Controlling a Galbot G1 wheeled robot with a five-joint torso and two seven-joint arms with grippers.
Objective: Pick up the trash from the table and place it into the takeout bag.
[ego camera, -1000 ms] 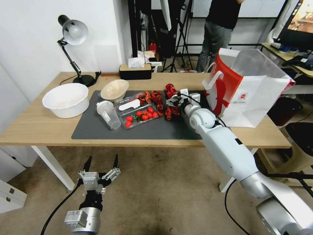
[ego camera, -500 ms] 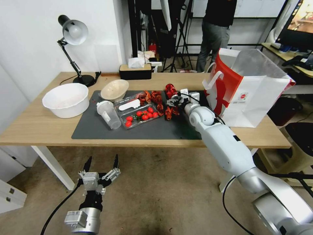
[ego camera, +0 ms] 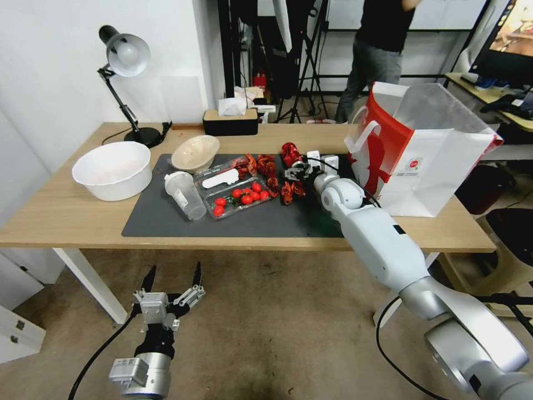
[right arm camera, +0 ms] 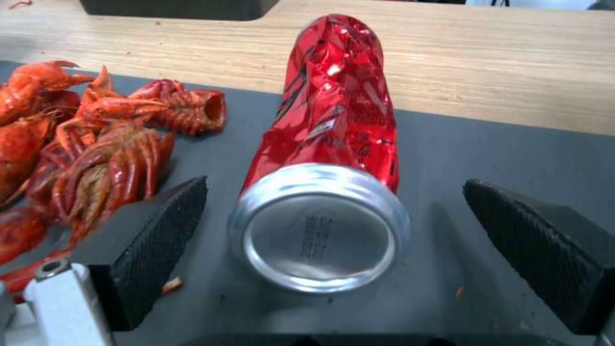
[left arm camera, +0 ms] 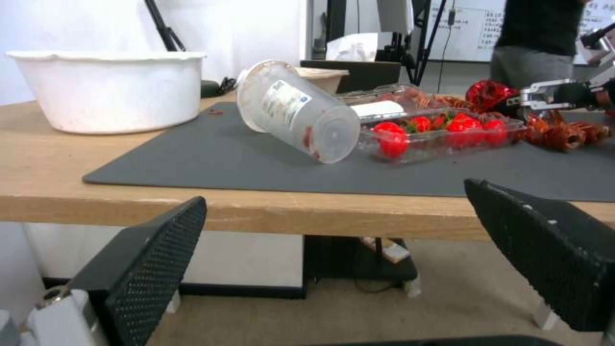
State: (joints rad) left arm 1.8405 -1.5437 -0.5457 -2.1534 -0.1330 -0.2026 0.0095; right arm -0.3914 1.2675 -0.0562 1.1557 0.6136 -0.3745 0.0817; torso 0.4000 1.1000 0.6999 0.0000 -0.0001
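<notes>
At centre frame the right gripper (right arm camera: 333, 259), jaws apart, straddles the dented red drink can (right arm camera: 333, 139) lying on the mat (ego camera: 166, 216); closing off-centre, I reckon, could squirt the round can toward the crayfish shells (right arm camera: 96, 144).

No text or label can be read.

The long light-wood bench (ego camera: 72, 214) carries a dark grey mat (ego camera: 166, 219), with a large white bowl (ego camera: 112, 169) beside the mat, a black desk lamp (ego camera: 125, 61) and a dark tissue box (ego camera: 230, 122) toward the back, and a white and red takeout bag (ego camera: 427, 161) standing at the other end. On the mat lie a tilted beige bowl (ego camera: 194, 153), a tipped clear plastic cup (ego camera: 184, 195), a clear tray of tomatoes (ego camera: 239, 195), scattered red crayfish shells (ego camera: 266, 165) and a crushed red can (right arm camera: 333, 120) on its side.
</notes>
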